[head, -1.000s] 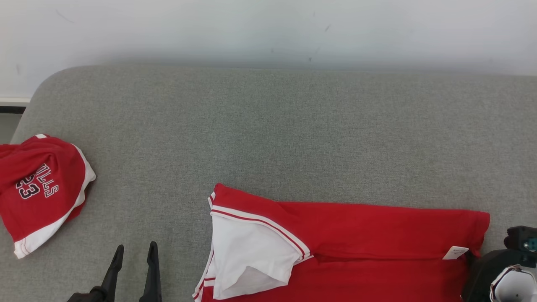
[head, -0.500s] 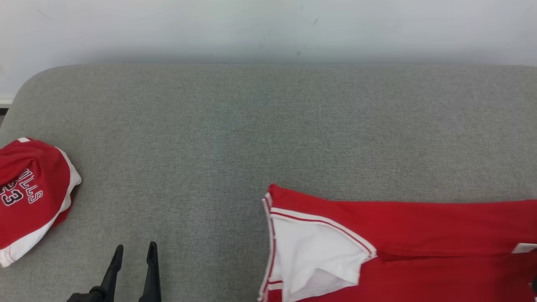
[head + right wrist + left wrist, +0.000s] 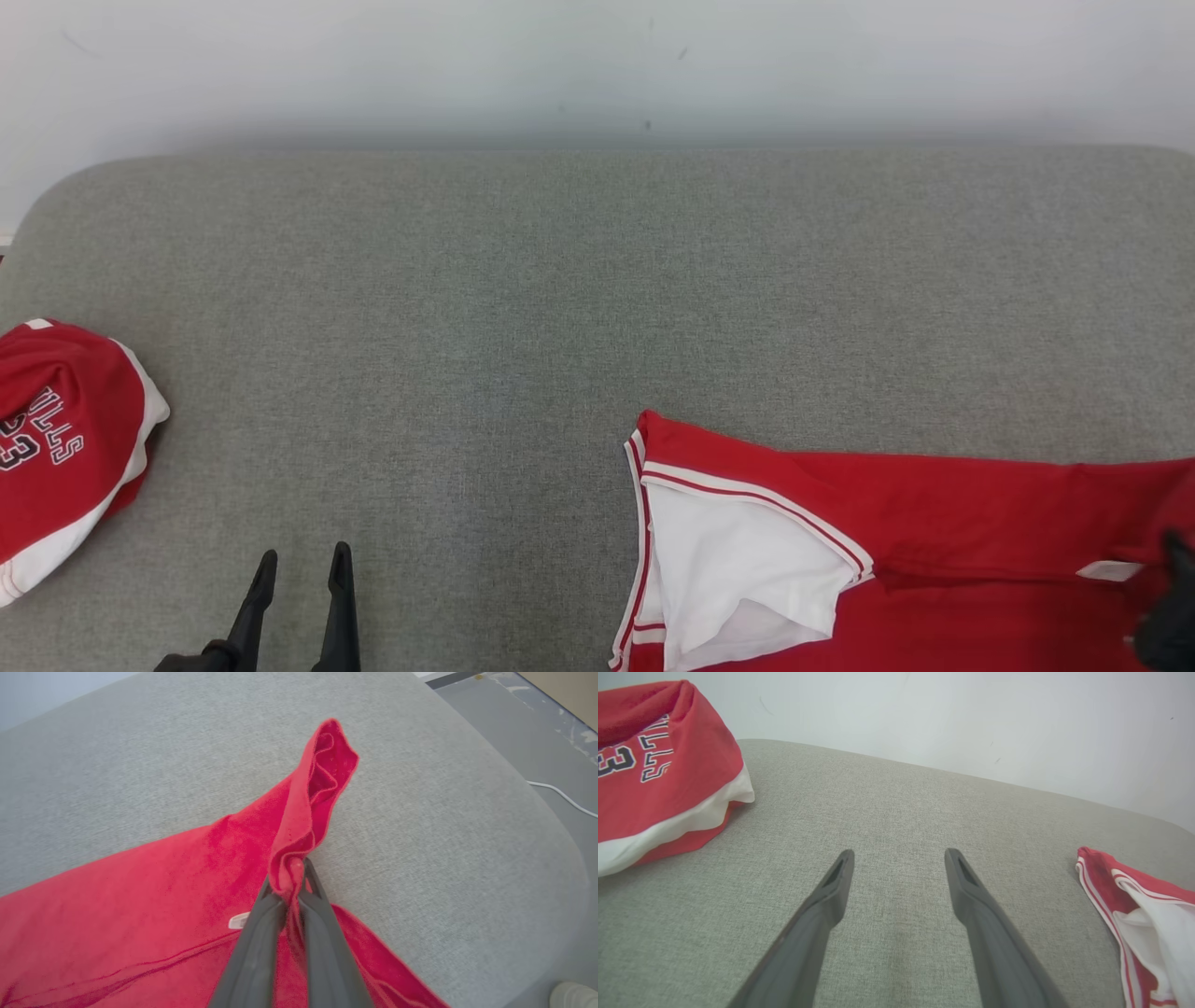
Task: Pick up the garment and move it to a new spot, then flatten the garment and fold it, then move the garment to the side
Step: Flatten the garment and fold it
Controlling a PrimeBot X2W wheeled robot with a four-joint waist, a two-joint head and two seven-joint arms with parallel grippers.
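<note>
The garment (image 3: 934, 504) is red with a white-lined sleeve turned up at its left end. It lies flat at the lower right of the grey cushion (image 3: 560, 308), and its sleeve end (image 3: 1099, 879) also shows in the left wrist view. In the right wrist view my right gripper (image 3: 289, 882) is shut on a bunched red edge of the garment (image 3: 163, 891), lifting it into a peak. The right arm's dark end (image 3: 1167, 616) sits at the garment's right side. My left gripper (image 3: 304, 553) (image 3: 900, 854) hovers open over bare cushion, well left of the garment.
A second red jersey (image 3: 56, 448) (image 3: 658, 774) with white trim and dark lettering lies bunched at the cushion's left edge. A white wall runs behind. The cushion's rounded right edge (image 3: 551, 826) drops to a grey floor with a white cable (image 3: 560, 795).
The garment has slid to the right across the cushion, pulled by my right gripper. The head view has also shifted slightly. My left gripper has stayed put and open.
</note>
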